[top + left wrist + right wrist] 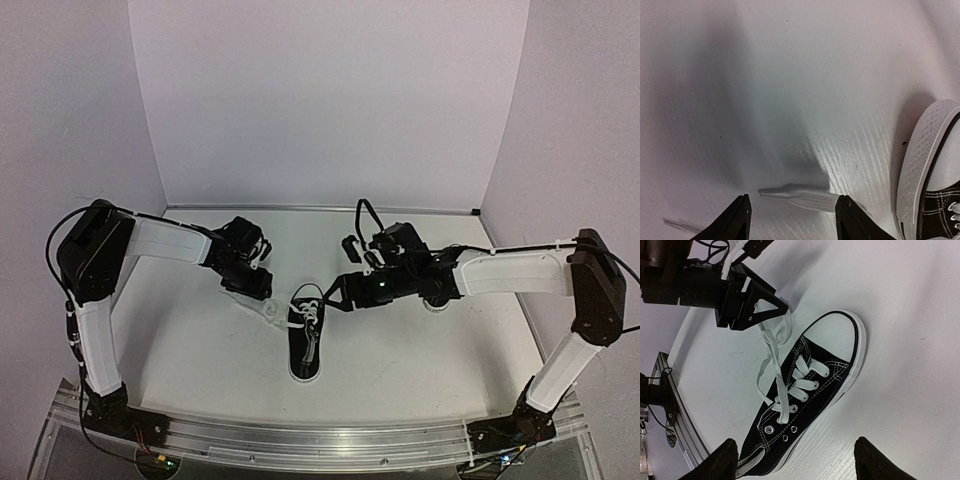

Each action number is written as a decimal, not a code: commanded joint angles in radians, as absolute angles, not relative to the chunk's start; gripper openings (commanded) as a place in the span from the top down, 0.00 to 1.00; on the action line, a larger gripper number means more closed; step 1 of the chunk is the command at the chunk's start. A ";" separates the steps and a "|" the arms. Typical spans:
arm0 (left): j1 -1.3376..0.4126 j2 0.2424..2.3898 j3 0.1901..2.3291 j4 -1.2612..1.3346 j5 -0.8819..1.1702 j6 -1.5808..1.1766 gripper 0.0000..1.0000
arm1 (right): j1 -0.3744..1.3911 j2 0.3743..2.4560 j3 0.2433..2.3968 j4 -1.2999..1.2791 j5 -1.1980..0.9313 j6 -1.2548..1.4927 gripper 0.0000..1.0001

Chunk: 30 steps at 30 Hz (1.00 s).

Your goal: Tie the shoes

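At the middle of the smooth white table point(190, 340), the one black canvas sneaker with white rubber sole and toe cap point(805, 390) that I can see sits upright, heel partly cut off in my right wrist view. Its flat white laces point(771, 365) trail loose toward the left gripper point(794, 197), fingers apart either side of a lace end point(800, 192) lying flat. The right gripper point(795, 440) hangs beside the sneaker, fingers spread wide.

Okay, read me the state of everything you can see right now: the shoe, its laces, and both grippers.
shoe: upright on its sole, untied.
laces: loose, no knot, strands trailing toward the left gripper.
top eyelets: empty, not laced.
left gripper: open, a lace end lying between its jaws.
right gripper: open, nothing between its jaws.
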<state>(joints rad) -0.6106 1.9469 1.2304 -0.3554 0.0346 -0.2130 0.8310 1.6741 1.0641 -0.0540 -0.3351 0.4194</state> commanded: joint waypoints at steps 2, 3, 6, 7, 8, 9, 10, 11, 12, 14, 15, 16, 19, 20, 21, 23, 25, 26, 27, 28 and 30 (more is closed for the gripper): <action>-0.632 1.994 1.284 -0.408 -0.022 -0.165 0.40 | 0.834 1.652 1.064 -0.051 -0.315 0.404 0.24; -0.640 2.000 1.283 -0.409 -0.025 -0.167 0.40 | 0.834 1.653 1.065 -0.051 -0.313 0.403 0.24; -0.673 2.018 1.291 -0.411 -0.037 -0.166 0.41 | 0.834 1.659 1.071 -0.051 -0.311 0.401 0.24; -0.683 2.029 1.302 -0.412 -0.038 -0.167 0.42 | 0.834 1.663 1.073 -0.051 -0.311 0.401 0.24; -0.692 2.042 1.314 -0.413 -0.034 -0.169 0.44 | 0.834 1.666 1.074 -0.051 -0.312 0.400 0.24; -0.698 2.057 1.331 -0.416 -0.029 -0.171 0.46 | 0.834 1.669 1.076 -0.051 -0.313 0.400 0.24; -0.703 2.070 1.346 -0.417 -0.025 -0.173 0.49 | 0.834 1.669 1.076 -0.051 -0.312 0.400 0.24; -0.707 2.081 1.360 -0.419 -0.020 -0.175 0.52 | 0.834 1.669 1.077 -0.051 -0.312 0.400 0.24; -0.708 2.094 1.374 -0.420 -0.014 -0.177 0.56 | 0.834 1.668 1.077 -0.051 -0.311 0.401 0.24; -0.709 2.114 1.397 -0.421 -0.005 -0.182 0.62 | 0.834 1.662 1.074 -0.051 -0.310 0.403 0.24; -0.709 2.121 1.408 -0.421 -0.003 -0.182 0.66 | 0.834 1.658 1.073 -0.051 -0.311 0.403 0.24; -0.709 2.126 1.415 -0.421 -0.003 -0.183 0.71 | 0.834 1.654 1.072 -0.051 -0.310 0.403 0.24; -0.708 2.128 1.433 -0.428 -0.014 -0.183 0.82 | 0.834 1.650 1.071 -0.052 -0.307 0.403 0.24; -0.707 2.125 1.437 -0.430 -0.022 -0.183 0.87 | 0.833 1.650 1.072 -0.052 -0.308 0.403 0.24; -0.704 2.114 1.437 -0.431 -0.031 -0.183 0.92 | 0.834 1.652 1.073 -0.052 -0.310 0.403 0.24; -0.696 2.089 1.435 -0.433 -0.049 -0.186 0.99 | 0.834 1.654 1.075 -0.052 -0.312 0.402 0.24; -0.688 2.055 1.426 -0.431 -0.064 -0.188 1.00 | 0.834 1.654 1.079 -0.052 -0.313 0.402 0.24; -0.685 2.030 1.418 -0.429 -0.077 -0.188 1.00 | 0.834 1.654 1.082 -0.052 -0.315 0.402 0.24; -0.684 1.999 1.409 -0.424 -0.085 -0.185 1.00 | 0.834 1.654 1.084 -0.052 -0.316 0.402 0.24; -0.684 1.975 1.400 -0.420 -0.089 -0.182 1.00 | 0.834 1.654 1.087 -0.052 -0.317 0.402 0.24; -0.684 1.928 1.389 -0.415 -0.084 -0.177 1.00 | 0.834 1.656 1.093 -0.052 -0.319 0.402 0.24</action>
